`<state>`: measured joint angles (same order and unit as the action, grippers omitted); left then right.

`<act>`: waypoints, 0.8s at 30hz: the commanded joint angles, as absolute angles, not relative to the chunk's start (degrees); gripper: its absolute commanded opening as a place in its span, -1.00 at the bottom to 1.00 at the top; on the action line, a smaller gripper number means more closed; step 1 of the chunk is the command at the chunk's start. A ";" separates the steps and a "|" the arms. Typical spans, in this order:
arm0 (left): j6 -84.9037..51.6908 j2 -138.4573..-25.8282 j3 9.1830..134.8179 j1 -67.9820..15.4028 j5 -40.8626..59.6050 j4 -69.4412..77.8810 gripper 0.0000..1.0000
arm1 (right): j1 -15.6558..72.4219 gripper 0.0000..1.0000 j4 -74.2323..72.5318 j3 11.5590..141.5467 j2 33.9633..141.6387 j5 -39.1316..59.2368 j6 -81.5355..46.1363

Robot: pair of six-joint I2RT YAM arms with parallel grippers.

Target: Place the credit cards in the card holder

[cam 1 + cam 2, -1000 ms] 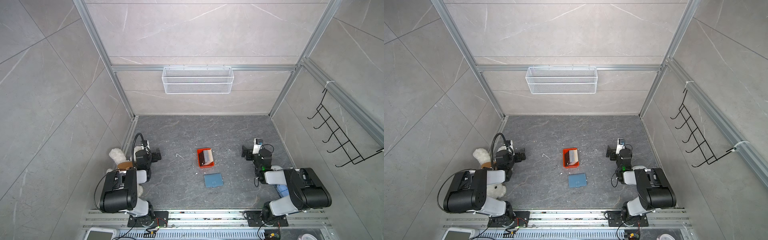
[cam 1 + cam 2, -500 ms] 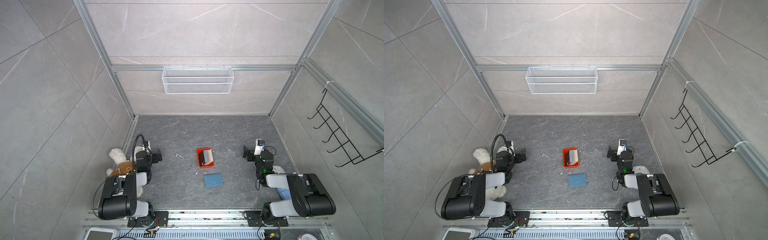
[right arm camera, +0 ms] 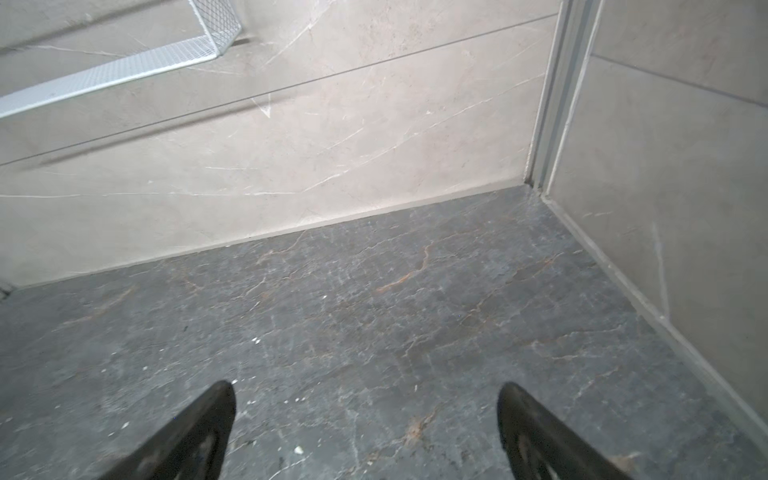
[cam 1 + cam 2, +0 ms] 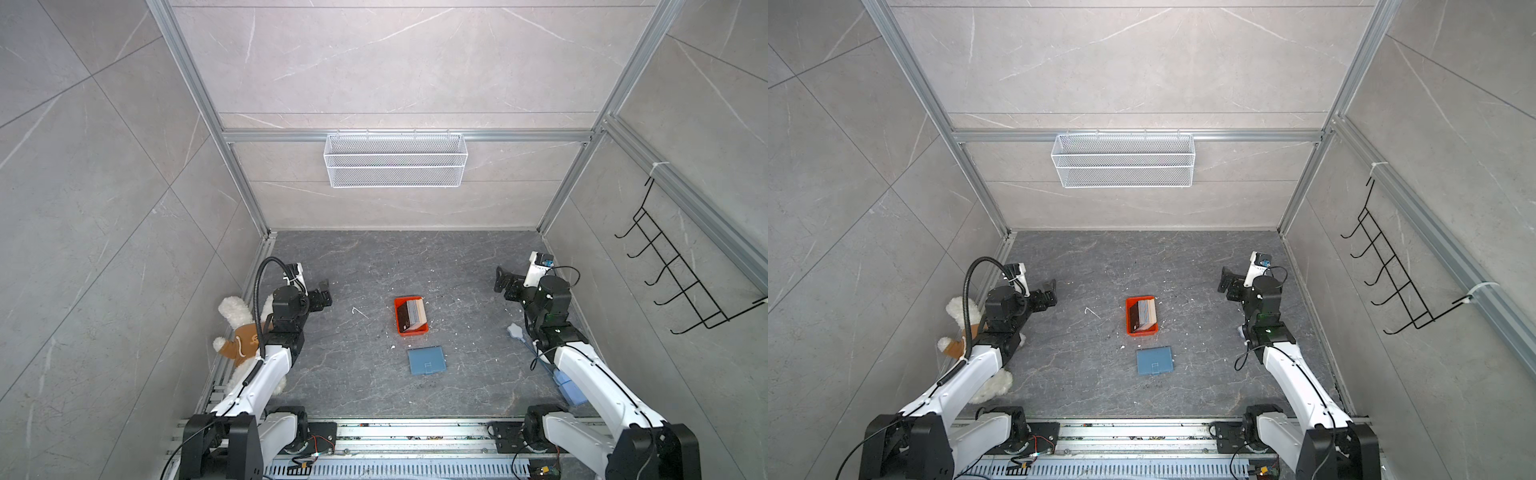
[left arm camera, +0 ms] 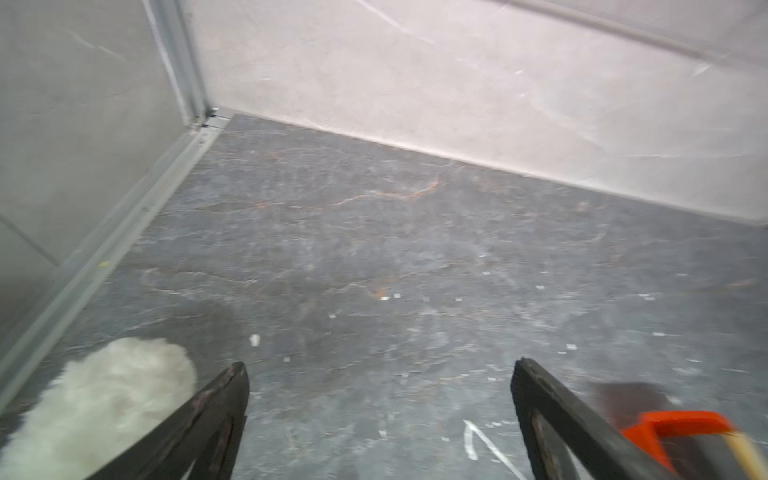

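The credit cards (image 4: pixel 411 315) (image 4: pixel 1143 313), a dark-faced stack with pale edges, lean inside a small orange tray (image 4: pixel 410 330) (image 4: pixel 1141 330) in the middle of the floor. The card holder (image 4: pixel 427 361) (image 4: pixel 1155 360), flat, blue and closed with a small tab, lies just in front of the tray. My left gripper (image 4: pixel 323 293) (image 4: pixel 1051 291) (image 5: pixel 378 370) hovers open and empty far to the left of the tray; the tray's corner (image 5: pixel 681 422) shows beside one finger. My right gripper (image 4: pixel 502 279) (image 4: pixel 1225 279) (image 3: pixel 365 395) is open and empty far to the right.
A white plush toy (image 4: pixel 237 328) (image 5: pixel 112 390) in a brown jacket lies against the left wall beside the left arm. Blue cloth (image 4: pixel 569 386) lies under the right arm. A white wire basket (image 4: pixel 395 160) hangs on the back wall, black hooks (image 4: pixel 681 291) on the right wall. White crumbs dot the floor.
Both arms have stretched out from their folded pose, lifting the wrists and carrying the grippers slightly towards the back. The tray, cards and card holder have not moved.
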<state>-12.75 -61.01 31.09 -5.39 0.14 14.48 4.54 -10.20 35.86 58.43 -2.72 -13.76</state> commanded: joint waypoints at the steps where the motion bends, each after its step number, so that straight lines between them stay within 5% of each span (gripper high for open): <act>1: -18.49 -58.28 32.65 -9.69 3.53 6.25 1.00 | 7.36 1.00 3.40 38.02 55.18 -1.15 -19.30; 13: -32.59 -52.70 32.20 -28.48 6.82 -8.10 0.99 | 24.26 0.96 21.69 39.52 49.04 2.82 -26.13; 24: -44.65 -56.54 28.53 -40.64 11.40 -3.76 0.89 | 36.31 0.99 23.71 35.34 49.41 4.58 -26.98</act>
